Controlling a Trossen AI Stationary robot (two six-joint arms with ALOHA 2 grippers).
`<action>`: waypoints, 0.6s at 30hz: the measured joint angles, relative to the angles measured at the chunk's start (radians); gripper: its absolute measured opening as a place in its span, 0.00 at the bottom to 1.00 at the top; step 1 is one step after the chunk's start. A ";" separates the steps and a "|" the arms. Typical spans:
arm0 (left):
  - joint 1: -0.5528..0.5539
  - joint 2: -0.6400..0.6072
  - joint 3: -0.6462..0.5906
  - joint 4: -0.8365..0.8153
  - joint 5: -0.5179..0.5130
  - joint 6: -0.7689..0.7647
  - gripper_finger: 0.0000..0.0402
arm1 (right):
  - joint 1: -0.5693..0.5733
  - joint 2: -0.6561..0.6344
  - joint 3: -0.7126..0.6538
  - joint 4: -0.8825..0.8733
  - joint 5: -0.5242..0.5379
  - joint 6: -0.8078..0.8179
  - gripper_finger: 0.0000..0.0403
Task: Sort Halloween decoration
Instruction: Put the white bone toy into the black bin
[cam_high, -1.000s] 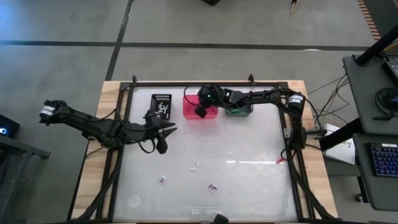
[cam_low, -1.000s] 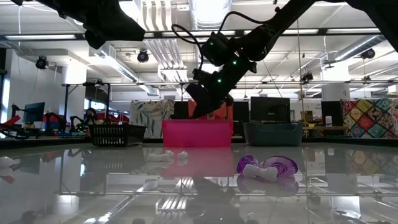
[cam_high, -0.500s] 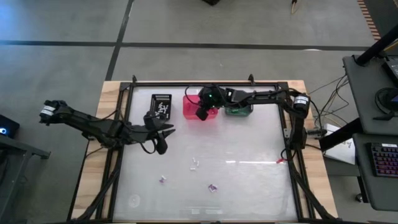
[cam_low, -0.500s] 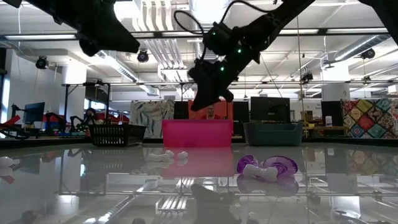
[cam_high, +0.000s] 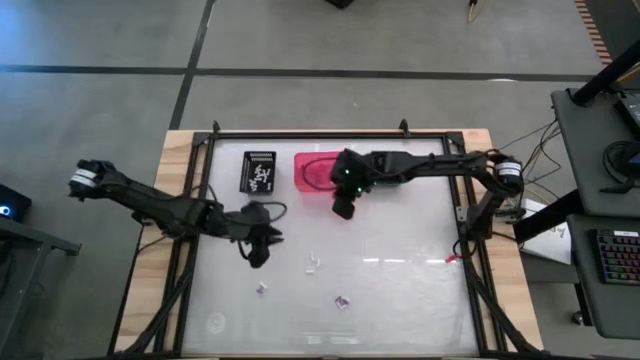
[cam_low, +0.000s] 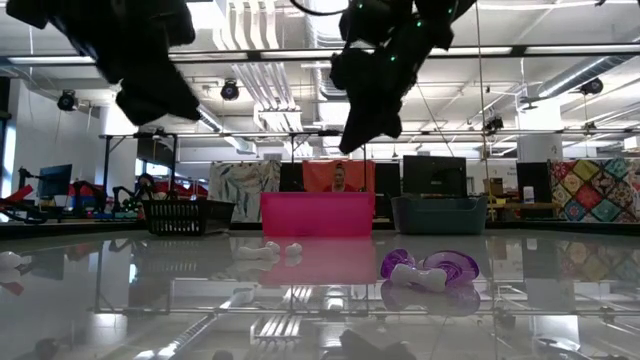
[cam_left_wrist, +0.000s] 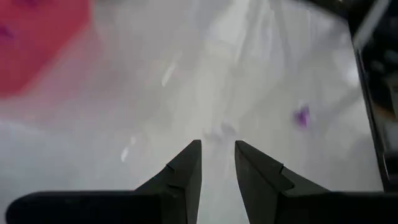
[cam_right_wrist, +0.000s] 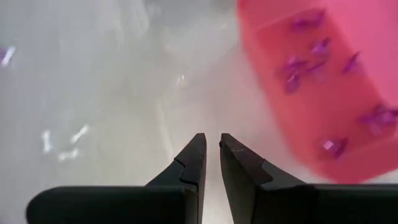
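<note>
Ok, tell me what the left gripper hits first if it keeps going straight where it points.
Probably the bare table. The left gripper is empty, jaws a little apart, aimed at a faint white trinket just beyond its tips, which it may touch first. Depth is unclear. The purple trinket lies off to one side.

A lab: ceiling ducts, monitors, workbenches

My high camera looks straight down on the desk. My low one looks level across it. Both share the pink bin.
</note>
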 joint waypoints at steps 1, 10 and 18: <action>-0.005 0.015 0.000 -0.012 0.023 -0.005 0.20 | 0.015 -0.005 0.000 -0.022 0.000 0.002 0.10; -0.096 0.141 0.000 -0.054 0.180 0.032 0.20 | 0.137 -0.026 0.000 -0.109 0.000 0.015 0.10; -0.146 0.283 0.003 0.072 0.097 0.104 0.20 | 0.206 -0.026 0.000 -0.112 0.000 0.016 0.10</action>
